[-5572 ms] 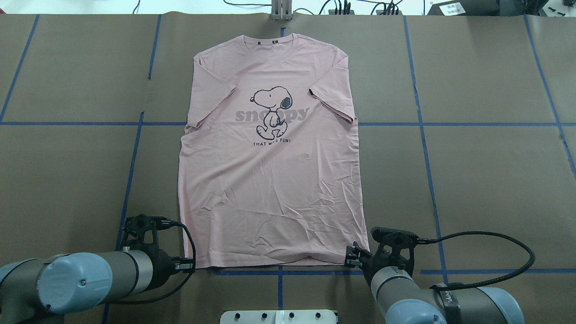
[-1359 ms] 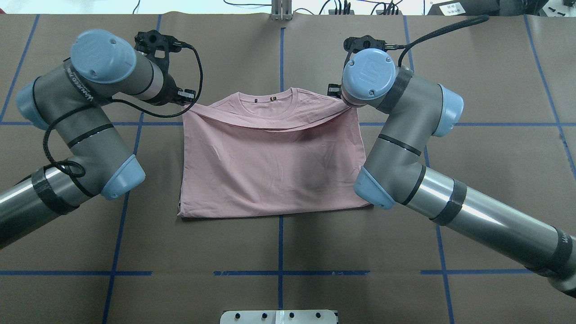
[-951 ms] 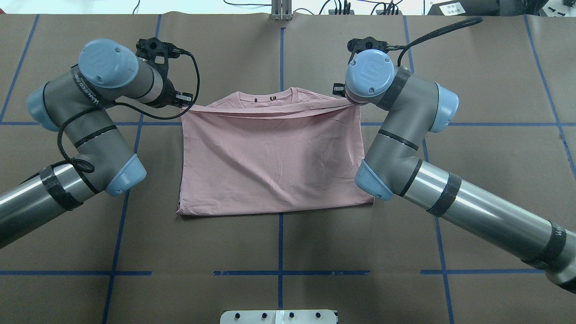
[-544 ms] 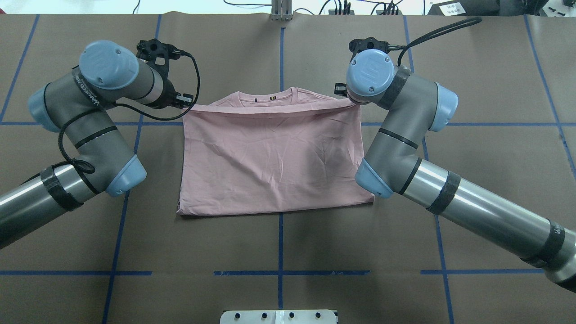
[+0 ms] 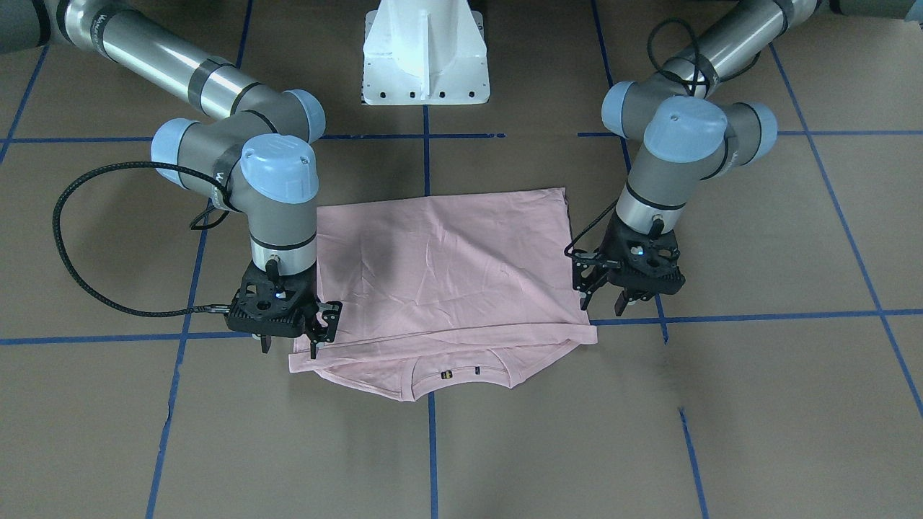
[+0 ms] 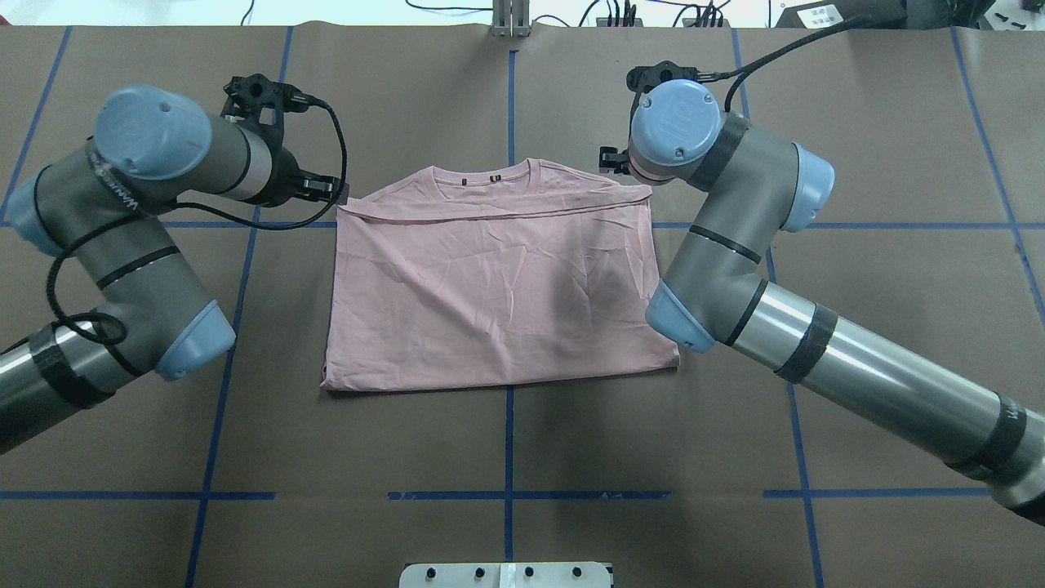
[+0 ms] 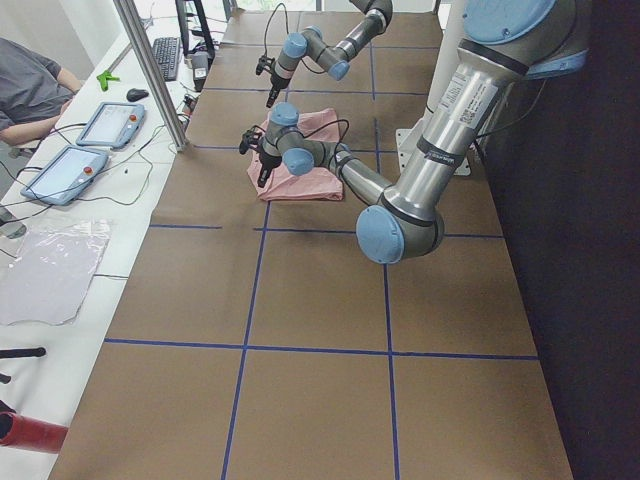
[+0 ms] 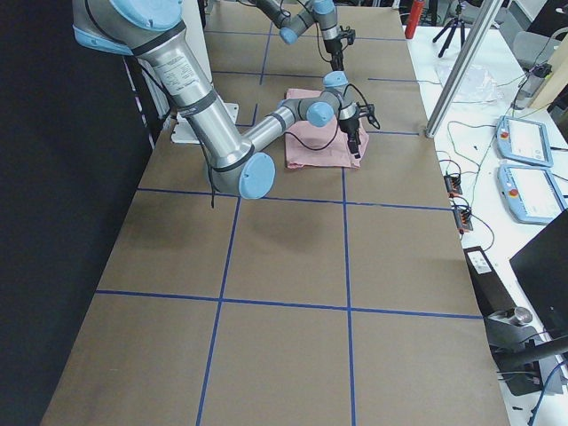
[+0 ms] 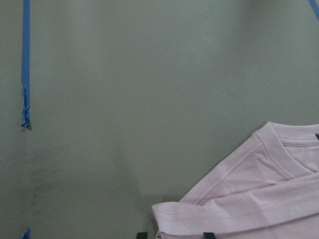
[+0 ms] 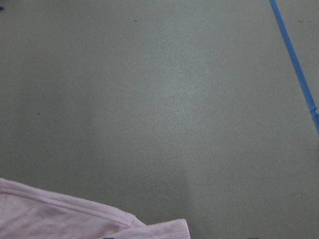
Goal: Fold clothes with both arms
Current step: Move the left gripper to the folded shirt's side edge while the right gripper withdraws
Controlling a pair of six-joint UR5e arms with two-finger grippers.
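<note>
Since the pink T-shirt (image 6: 490, 302) lies doubled flat on the table (image 6: 506, 457), hem just short of its collar (image 6: 488, 173), I judge this fold placed: left hand (image 5: 602, 305) and right hand (image 5: 288, 351) hang open, empty, beside its corners.

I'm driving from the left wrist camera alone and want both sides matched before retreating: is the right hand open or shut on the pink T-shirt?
Observer: Open; the front view shows the right hand with fingers spread at the T-shirt corner, pinching no cloth.
Operator: Where does the hem lie?
Observer: Overhead, the hem lies flat just short of the collar, leaving it uncovered.
Operator: Is the fold square?
Observer: Slightly slanted: overhead, the folded edge runs farther from the robot on the robot's right side.
</note>
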